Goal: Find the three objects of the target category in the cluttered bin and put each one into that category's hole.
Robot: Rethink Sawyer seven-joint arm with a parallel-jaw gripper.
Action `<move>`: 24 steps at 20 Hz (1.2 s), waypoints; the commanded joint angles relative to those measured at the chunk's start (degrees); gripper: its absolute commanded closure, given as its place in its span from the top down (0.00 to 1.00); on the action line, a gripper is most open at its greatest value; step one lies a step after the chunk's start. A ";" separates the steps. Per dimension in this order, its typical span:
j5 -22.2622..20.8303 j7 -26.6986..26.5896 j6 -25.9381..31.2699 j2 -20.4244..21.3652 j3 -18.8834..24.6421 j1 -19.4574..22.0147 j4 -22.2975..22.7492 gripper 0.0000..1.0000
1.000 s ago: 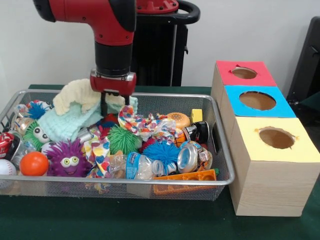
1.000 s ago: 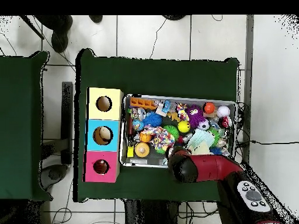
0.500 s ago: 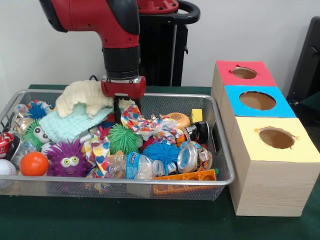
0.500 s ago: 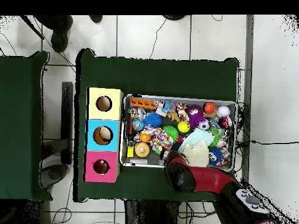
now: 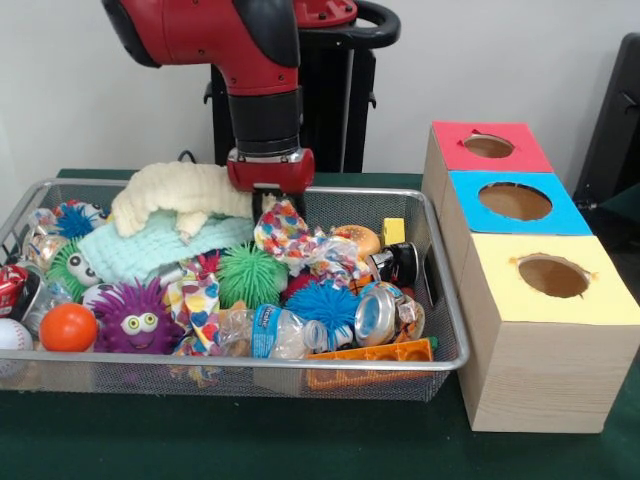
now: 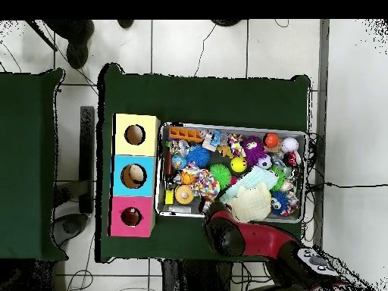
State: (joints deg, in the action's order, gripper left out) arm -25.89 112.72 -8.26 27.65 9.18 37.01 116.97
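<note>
We take the wire bin (image 5: 440,300) as landmark. It sits on the green worktop (image 5: 250,440), packed with clutter.

Tool (image 5: 270,200) hangs over the bin's far rail, about mid-length, at the end of the red arm (image 5: 215,30). Its fingers are mostly hidden behind a patterned cloth (image 5: 290,232), so we cannot tell whether it is wide, narrow or holding anything. The cloth's top touches the tool's underside; the rest drapes down into the bin. A cream cloth (image 5: 180,190) lies against the tool's left side in the front view and spreads along the bin's far-left part, over a mint cloth (image 5: 150,245).

Inside the bin, front row: white ball (image 5: 12,335) at the left end, then orange ball (image 5: 68,327), purple spiky toy (image 5: 137,318), crushed bottle (image 5: 280,332), orange block (image 5: 390,352) near the right end. Mid row: green spiky ball (image 5: 248,277), blue spiky ball (image 5: 322,303). A small yellow cube (image 5: 393,231) sits at the far-right corner.

Just right of the bin stands the wooden box (image 5: 530,350), three holes on top: red (image 5: 488,146) farthest, blue (image 5: 515,201) in the middle, yellow (image 5: 552,276) nearest. The overhead view shows something pale inside the blue hole (image 6: 133,176).
</note>
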 commanded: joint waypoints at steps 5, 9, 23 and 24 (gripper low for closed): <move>11.58 8.79 17.52 8.44 1.03 -5.99 3.96 1.00; 9.83 6.20 15.43 8.80 0.50 -6.75 2.34 1.00; 2.17 0.30 15.19 8.98 1.33 -3.54 0.93 1.00; 2.29 -0.72 17.33 9.90 1.20 -3.34 0.72 1.00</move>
State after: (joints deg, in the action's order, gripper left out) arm -23.53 112.72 -1.93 33.50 8.70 32.36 120.86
